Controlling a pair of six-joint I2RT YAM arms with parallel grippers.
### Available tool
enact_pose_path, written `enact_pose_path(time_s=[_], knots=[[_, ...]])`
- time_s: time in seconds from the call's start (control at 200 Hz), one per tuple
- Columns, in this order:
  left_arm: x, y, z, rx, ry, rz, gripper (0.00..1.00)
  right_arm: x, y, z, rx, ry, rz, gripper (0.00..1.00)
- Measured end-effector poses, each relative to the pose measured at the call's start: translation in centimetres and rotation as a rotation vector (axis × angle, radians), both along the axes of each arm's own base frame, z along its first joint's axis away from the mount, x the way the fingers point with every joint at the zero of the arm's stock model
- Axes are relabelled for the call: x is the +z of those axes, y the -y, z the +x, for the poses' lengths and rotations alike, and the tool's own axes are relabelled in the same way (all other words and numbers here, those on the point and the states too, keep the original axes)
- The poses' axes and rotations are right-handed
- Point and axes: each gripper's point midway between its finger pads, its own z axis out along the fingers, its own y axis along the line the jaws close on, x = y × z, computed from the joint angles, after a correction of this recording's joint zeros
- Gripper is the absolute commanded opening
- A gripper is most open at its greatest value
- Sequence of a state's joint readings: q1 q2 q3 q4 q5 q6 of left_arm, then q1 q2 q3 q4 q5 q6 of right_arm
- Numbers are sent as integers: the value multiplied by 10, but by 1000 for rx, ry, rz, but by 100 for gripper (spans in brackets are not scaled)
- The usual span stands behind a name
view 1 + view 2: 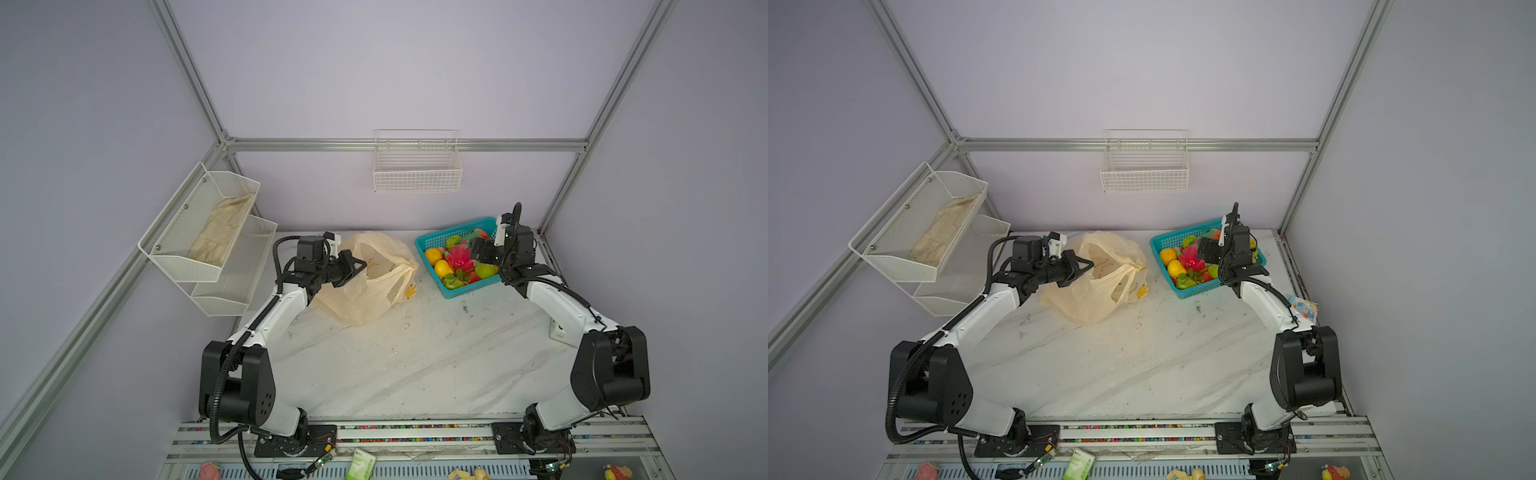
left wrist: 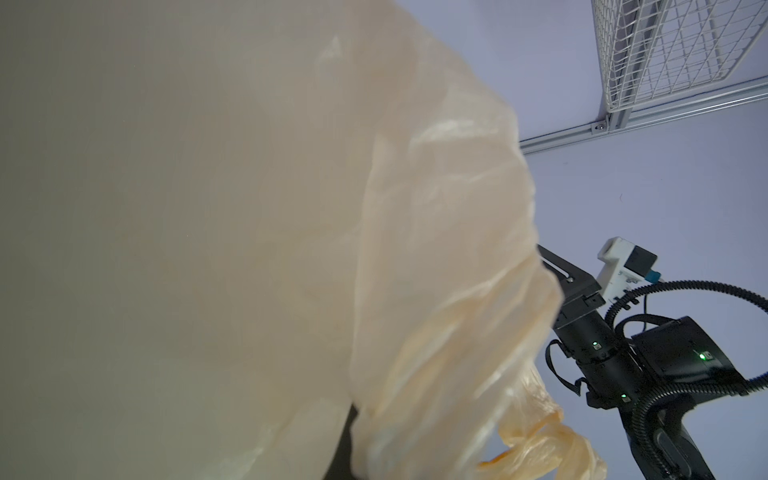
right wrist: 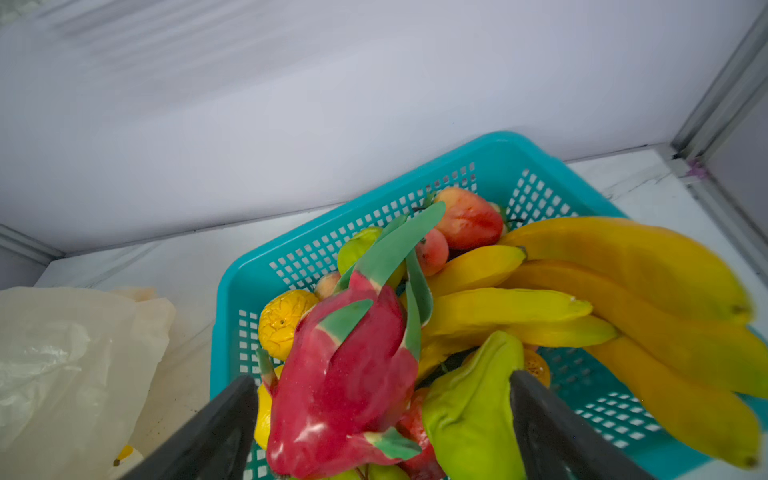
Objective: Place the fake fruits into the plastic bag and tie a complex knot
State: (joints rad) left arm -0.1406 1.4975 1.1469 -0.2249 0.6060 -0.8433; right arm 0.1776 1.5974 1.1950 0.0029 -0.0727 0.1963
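White mesh wall shelf [image 1: 199,232] far left, beige cloth [image 1: 220,232] in its upper tier. Left hand [image 1: 360,264] pinched tight on the rim of the plastic bag [image 1: 365,299], holding the mouth up. The bag body slumps on the marble tabletop [image 1: 415,365] left of centre, and its film fills most of the left wrist view. White wire basket [image 1: 417,166] on the back wall. Teal basket [image 1: 436,239] at back right, just beside the bag, with all the fake fruits piled inside: dragon fruit [image 3: 345,374], orange [image 3: 282,320], strawberry [image 3: 469,220], banana bunch [image 3: 623,291], green pear [image 3: 469,415]. Right hand [image 3: 382,376] over the basket, jaws wide, either side of dragon fruit and pear, gripping nothing.
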Motion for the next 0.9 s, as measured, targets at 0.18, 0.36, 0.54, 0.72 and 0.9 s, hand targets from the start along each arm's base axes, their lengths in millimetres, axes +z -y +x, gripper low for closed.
enact_pose_path(time_s=[0.18, 0.36, 0.54, 0.72, 0.9], knots=[[0, -1, 1, 1, 5, 4, 0, -36, -14, 18, 46, -76, 17, 97], [2, -1, 0, -5, 15, 10, 0, -57, -30, 25, 92, -126, 103, 97], [4, -1, -1, -5, 20, 9, 0, -67, -39, 33, 103, -144, 167, 97], [7, -1, -2, -7, 27, 6, 0, -66, -44, 41, 113, -139, 212, 97], [8, -3, -2, -5, 31, 5, 0, -66, -45, 46, 111, -139, 237, 92]])
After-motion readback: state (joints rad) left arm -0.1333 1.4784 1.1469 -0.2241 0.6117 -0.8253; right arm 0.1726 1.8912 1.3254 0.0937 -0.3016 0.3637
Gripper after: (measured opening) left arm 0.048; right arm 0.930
